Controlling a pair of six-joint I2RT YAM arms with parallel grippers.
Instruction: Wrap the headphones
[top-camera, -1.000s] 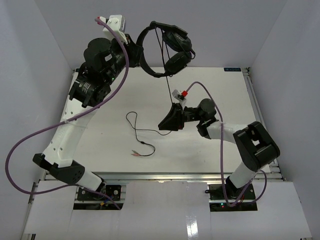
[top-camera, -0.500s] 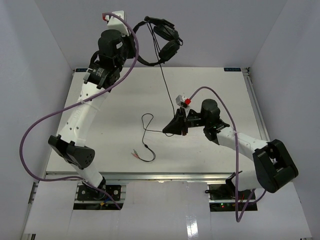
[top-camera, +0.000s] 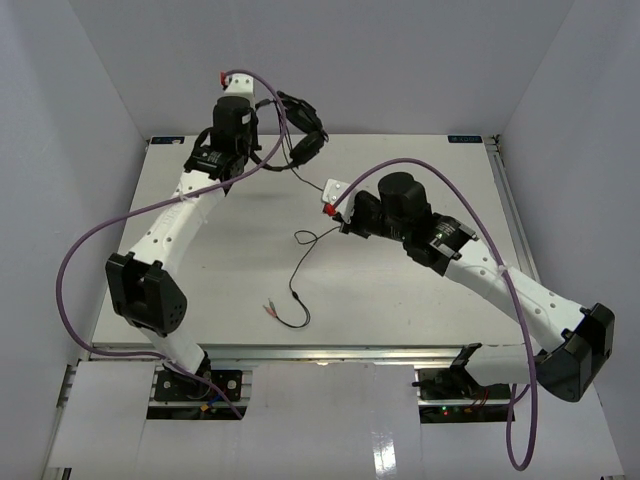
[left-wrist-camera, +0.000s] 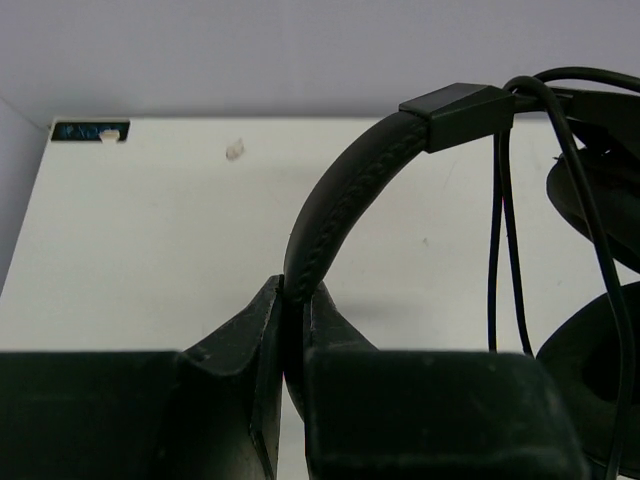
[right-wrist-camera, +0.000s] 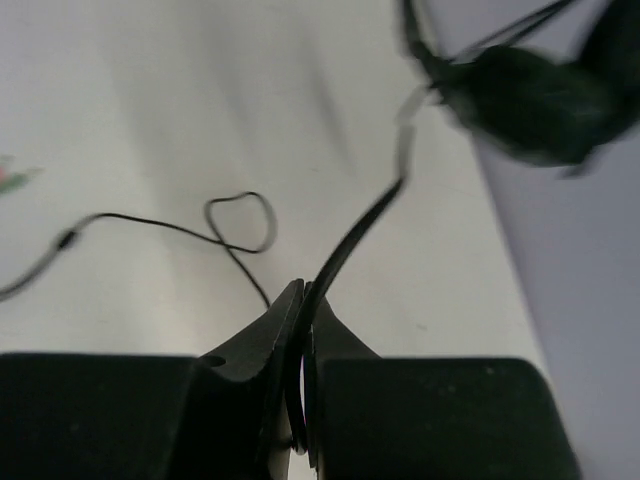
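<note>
If the right gripper (right-wrist-camera: 303, 300), its jaws pinched on the thin black cable (right-wrist-camera: 350, 240) at the lower middle of its view, pulls too hard, the cable may slip out. The small black over-ear headphones (top-camera: 300, 140), at the upper middle of the top view, are held by their stitched headband in the clamped left gripper (left-wrist-camera: 292, 300), with loose cable looped below.

My left gripper (top-camera: 262, 152) holds the headphones (top-camera: 305, 140) aloft near the table's (top-camera: 200, 280) 12 o'clock edge, with the ear cups at 3 o'clock from my fingers. My right gripper (top-camera: 343, 220), near the table's middle, is clamped on the thin cable (top-camera: 298, 275). From it the cable loops, trails toward 7 o'clock and ends in coloured plugs (top-camera: 270, 307) on the table.
</note>
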